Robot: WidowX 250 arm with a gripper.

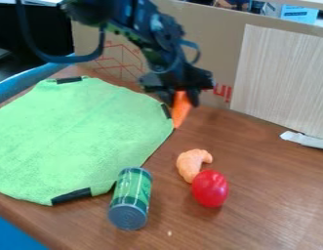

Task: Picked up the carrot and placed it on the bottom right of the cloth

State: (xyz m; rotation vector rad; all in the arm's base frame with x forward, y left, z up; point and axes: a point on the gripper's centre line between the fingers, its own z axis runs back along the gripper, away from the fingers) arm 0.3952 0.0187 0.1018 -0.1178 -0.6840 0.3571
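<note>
- The carrot (180,110) is plain bright orange, smooth-looking and slim, wider above and tapering to a narrow tip; its upper end is hidden up in the gripper.
- Its tip points down, leaning slightly left, so its long axis runs steeply, close to upright.
- It hangs from the gripper (181,100) by the far right edge of the green cloth (79,136), next to the black strip (166,111) there; whether the tip touches anything, I cannot tell.
- The jaws are clamped on the carrot's upper part, one on its left and one on its right.
- The cloth spreads over the left of the brown table (268,195).
- A green can (132,195) with a grey end lies on its side by the cloth's near right edge, that end facing near.
- Right of the can are a pale orange curved piece (190,165) and, just nearer, a shiny red oval thing (210,188).
</note>
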